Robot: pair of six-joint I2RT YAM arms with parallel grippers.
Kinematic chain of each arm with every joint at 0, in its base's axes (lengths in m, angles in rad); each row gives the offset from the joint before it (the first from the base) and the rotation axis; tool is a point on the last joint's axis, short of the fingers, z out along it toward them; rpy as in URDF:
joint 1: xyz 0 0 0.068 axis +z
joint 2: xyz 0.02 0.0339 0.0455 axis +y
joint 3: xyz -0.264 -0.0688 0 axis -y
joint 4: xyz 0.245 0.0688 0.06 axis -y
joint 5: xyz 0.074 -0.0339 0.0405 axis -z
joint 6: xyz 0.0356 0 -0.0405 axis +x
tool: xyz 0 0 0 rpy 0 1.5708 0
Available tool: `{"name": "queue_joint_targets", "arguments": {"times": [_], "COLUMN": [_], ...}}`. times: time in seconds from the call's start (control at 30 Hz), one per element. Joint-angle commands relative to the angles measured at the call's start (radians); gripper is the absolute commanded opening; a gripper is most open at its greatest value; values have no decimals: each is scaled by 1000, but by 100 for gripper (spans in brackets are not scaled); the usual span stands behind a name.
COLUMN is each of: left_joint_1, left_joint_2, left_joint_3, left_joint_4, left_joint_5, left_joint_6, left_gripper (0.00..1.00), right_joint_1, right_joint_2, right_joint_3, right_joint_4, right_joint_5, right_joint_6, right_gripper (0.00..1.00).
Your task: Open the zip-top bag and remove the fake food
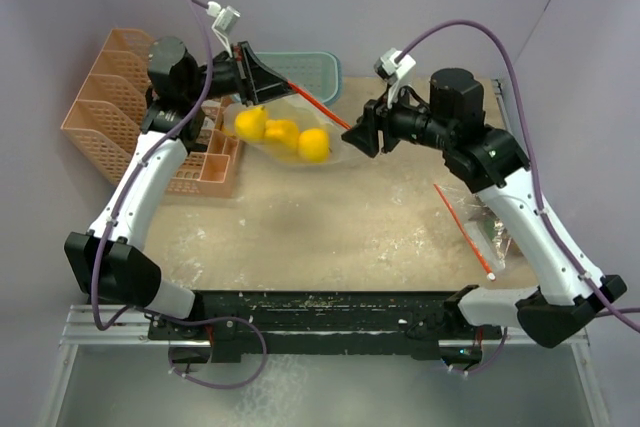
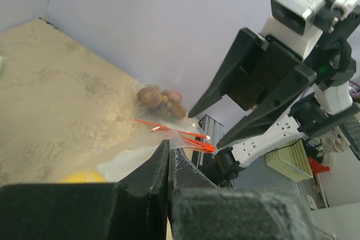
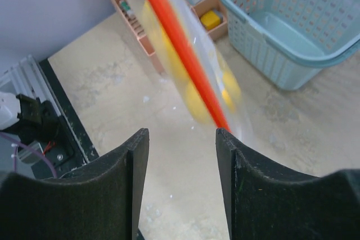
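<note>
Above table (image 1: 330, 232), left gripper (image 2: 169, 155) pinching clear bag (image 1: 340, 143), glossy yellow fruit (image 1: 282, 133), right gripper (image 3: 183, 139) spread

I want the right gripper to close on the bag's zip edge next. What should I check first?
1. Left gripper shut on the bag: ok, it pinches the clear plastic.
2. Right gripper open and ready: ok.
3. Red zip strip inside the right gripper's gap: not ok. It ends at the tip of one finger, not in the gap.
4. Yellow fruits inside the bag: ok.
5. Brown cluster outside the bag: ok, it sits on the table beyond the bag.
6. Bag mouth already open: cannot tell.
</note>
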State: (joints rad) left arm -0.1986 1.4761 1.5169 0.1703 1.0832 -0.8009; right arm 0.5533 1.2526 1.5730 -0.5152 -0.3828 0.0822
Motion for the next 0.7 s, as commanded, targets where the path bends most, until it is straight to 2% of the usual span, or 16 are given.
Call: {"name": "queue_joint_targets", "arguments": {"times": [0.0,0.67], "left_joint_1": [-38,-50], "left_joint_2": [-42,-55], "left_joint_3": [-3,-9], "left_joint_4": [38,24], "left_joint_5": [12,17], "left_joint_6": [35,42], "left_gripper": [0,0], "right_joint_1": [-6,-13], "right_joint_2": [65,92], "right_joint_3": [109,158], "right_joint_4": [38,60], "right_joint_5": [22,65], "right_joint_6": [-18,-24], "right_gripper": [53,49]}}
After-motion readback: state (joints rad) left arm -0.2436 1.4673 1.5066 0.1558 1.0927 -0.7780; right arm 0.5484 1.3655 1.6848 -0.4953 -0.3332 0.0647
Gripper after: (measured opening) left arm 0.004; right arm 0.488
